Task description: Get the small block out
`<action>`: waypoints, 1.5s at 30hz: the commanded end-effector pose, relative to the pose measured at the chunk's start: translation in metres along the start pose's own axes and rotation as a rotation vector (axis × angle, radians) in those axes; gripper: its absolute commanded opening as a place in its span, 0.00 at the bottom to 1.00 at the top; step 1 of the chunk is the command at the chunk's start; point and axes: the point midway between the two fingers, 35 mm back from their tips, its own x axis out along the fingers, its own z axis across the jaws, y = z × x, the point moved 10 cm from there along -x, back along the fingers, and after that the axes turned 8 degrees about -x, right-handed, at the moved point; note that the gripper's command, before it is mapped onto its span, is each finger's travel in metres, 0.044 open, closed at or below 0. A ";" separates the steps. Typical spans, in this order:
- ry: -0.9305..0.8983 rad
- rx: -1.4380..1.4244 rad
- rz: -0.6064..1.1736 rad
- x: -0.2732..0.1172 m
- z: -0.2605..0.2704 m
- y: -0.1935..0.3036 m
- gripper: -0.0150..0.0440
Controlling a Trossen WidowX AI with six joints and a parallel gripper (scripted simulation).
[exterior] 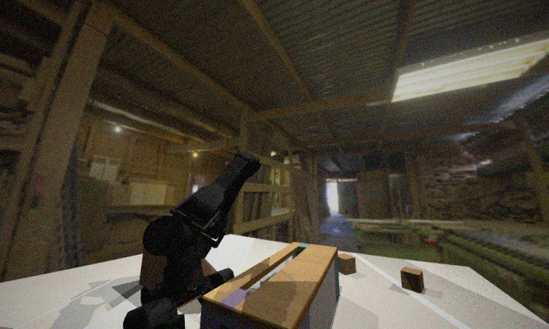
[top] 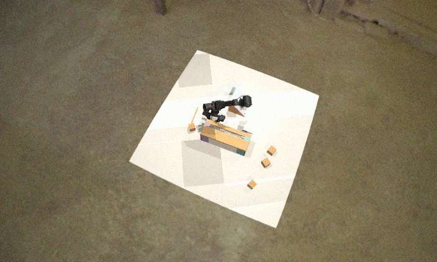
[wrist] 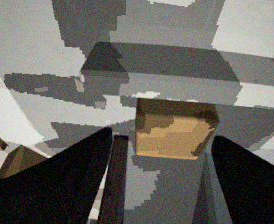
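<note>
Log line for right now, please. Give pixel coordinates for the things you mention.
pincer [top: 213,120] [exterior: 192,303] [wrist: 162,139]: open, beside box [top: 225,140] [exterior: 307,269] | block [wrist: 174,136]: framed between fingertips in wrist view, not held | lift: not done

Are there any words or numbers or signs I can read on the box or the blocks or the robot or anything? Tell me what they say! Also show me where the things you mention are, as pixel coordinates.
There are none that I can read.
The long box [top: 229,140] [exterior: 297,279]: only plain orange wood and colored patches, no letters.
The loose blocks on the table: no marks show.
The black arm [top: 224,103] [exterior: 210,196]: too dark and blurry to read anything.
</note>
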 end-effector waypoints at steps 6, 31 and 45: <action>0.004 0.007 0.003 0.011 -0.003 -0.006 0.74; 0.002 0.002 -0.001 -0.043 0.001 0.018 0.25; -0.090 0.184 -0.003 -0.080 -0.011 0.036 0.25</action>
